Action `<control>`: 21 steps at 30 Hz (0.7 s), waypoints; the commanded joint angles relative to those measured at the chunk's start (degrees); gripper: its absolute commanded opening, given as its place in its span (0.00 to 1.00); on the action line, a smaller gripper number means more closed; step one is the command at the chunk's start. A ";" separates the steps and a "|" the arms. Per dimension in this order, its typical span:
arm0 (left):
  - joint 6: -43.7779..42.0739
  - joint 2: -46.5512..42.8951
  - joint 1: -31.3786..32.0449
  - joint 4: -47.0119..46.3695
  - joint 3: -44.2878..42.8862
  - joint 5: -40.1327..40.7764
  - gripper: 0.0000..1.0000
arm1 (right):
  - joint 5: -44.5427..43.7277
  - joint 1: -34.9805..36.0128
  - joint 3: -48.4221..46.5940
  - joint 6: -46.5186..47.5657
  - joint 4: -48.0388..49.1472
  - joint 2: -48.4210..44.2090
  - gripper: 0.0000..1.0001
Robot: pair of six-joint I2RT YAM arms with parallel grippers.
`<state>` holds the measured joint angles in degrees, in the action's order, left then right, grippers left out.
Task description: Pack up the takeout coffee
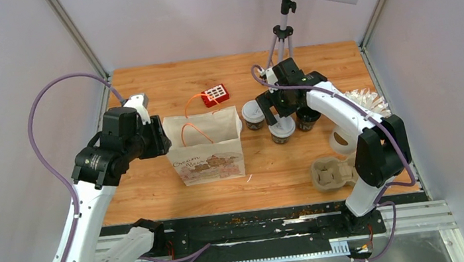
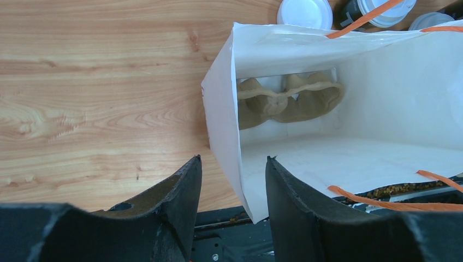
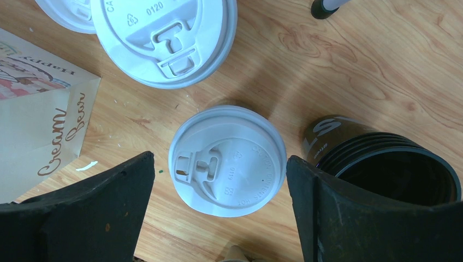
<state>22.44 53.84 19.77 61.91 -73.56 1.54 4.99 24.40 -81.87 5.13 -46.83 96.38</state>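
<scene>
Right wrist view: the right pincer [image 3: 218, 158] is spread wide, its fingers either side of an upright lidded coffee cup [image 3: 228, 161] standing directly beneath on the bench [image 3: 382, 65]. An unlidded black cup [image 3: 382, 174] is seen just beside. The left pincer [image 2: 233, 159], half open, is set astride the paper bag [image 2: 382, 71] wall; the right arm is judged nearer.

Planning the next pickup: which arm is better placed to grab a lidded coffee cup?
Right. The right gripper hangs open over a lidded cup, fingers either side; the left gripper is away at the edge of the paper bag.
</scene>
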 commanded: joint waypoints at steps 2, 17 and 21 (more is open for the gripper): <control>-0.17 -0.47 -0.26 -1.78 -0.60 -0.16 0.55 | 0.03 0.29 0.57 1.21 1.28 -0.78 0.89; 0.24 -1.33 -0.26 -1.53 0.31 -0.05 0.55 | -1.21 0.29 2.23 1.66 1.48 -0.97 0.89; 0.23 -1.39 -0.26 -1.54 0.40 -0.04 0.55 | -1.41 0.29 2.58 1.67 1.56 -0.85 0.89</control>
<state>22.61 53.25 19.77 61.93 -73.12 1.56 4.38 24.40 -79.70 6.11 -46.81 96.38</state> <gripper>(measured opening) 0.546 0.892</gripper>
